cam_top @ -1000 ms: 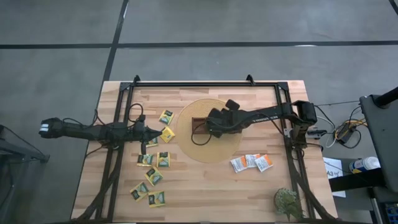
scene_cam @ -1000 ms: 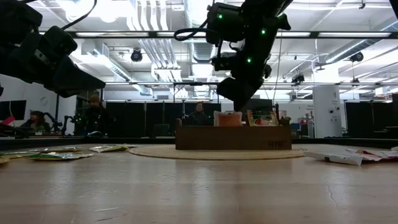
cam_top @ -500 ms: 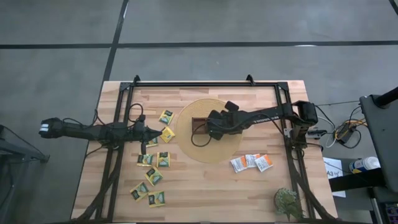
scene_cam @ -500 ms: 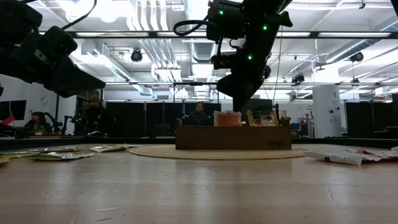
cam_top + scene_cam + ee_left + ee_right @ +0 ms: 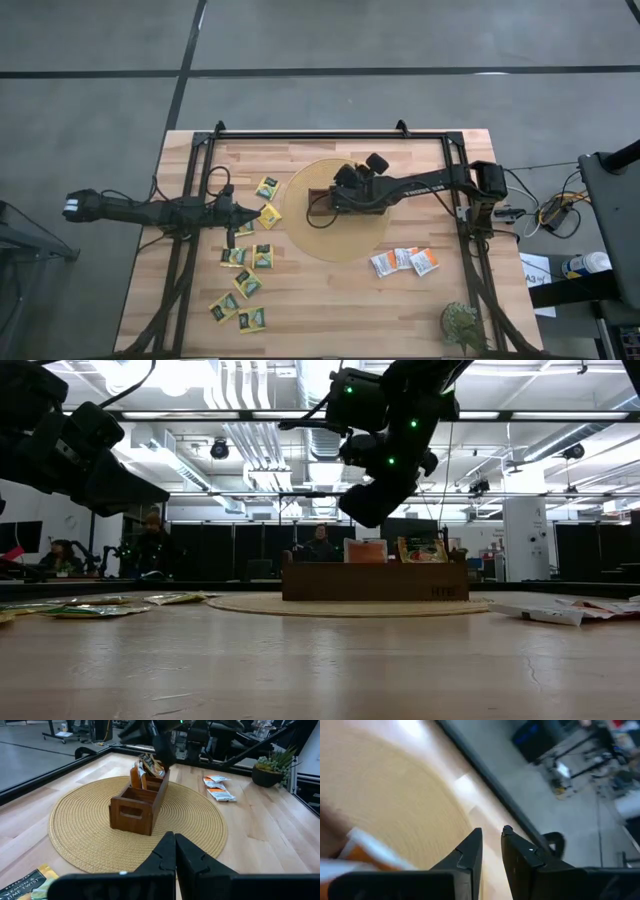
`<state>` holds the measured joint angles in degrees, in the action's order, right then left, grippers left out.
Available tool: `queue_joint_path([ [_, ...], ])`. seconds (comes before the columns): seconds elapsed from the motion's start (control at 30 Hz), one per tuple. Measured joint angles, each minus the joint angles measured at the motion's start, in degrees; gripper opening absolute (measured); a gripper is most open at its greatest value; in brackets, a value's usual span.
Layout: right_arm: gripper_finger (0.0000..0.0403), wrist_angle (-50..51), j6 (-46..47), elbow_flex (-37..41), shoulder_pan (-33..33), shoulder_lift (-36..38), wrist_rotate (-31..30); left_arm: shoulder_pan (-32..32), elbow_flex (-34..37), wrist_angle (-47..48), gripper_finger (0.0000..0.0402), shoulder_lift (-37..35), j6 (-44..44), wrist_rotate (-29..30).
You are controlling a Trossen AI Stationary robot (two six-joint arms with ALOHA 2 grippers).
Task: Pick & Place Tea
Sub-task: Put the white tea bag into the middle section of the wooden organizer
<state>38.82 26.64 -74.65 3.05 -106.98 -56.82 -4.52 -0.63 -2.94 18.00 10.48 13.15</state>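
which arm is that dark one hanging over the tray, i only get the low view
Observer: The right one. From above, the right gripper is over the wooden tray.
Operator: is it holding a packet
Observer: No. Its wrist view shows it slightly open with nothing in it.
Operator: and the left one
Observer: The left gripper is shut and empty, above the table just left of the round mat, near the yellow-green packets.

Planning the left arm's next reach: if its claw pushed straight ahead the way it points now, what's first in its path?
Probably the wooden tray on the round woven mat; the left claw points at it, depth uncertain.
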Motion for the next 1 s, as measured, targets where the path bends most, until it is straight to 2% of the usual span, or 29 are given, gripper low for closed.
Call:
queue_joint_path([
  [0.1,0.0068,0.0,4.1,0.0,0.0,0.0,-3.6,0.0,0.0,0.0,0.0000,0.0,0.0,0.0],
  [0.43,0.0068,0.2,4.3,-0.1,-3.2,4.3,-4.6,0.0,0.0,0.0,0.0000,0.0,0.0,0.0],
  [0.5,0.0068,0.2,1.4,-0.1,-4.5,6.0,-1.2,0.0,0.0,0.0,0.0000,0.0,0.0,0.0],
  [0.63,0.0068,-0.1,-4.2,-0.1,-6.5,7.7,16.8,0.0,0.0,0.0,0.0000,0.0,0.0,0.0],
  [0.7,0.0068,-0.4,-5.8,0.1,-7.0,7.4,22.5,0.0,0.0,0.0,0.0000,0.0,0.0,0.0],
  [0.8,0.0068,-1.3,-8.9,0.2,-7.2,5.8,23.3,0.0,0.0,0.0,0.0000,0.0,0.0,0.0],
  [1.0,0.0068,-1.9,-12.1,0.3,-4.5,0.5,20.7,0.0,0.0,0.0,0.0000,0.1,0.0,0.0],
])
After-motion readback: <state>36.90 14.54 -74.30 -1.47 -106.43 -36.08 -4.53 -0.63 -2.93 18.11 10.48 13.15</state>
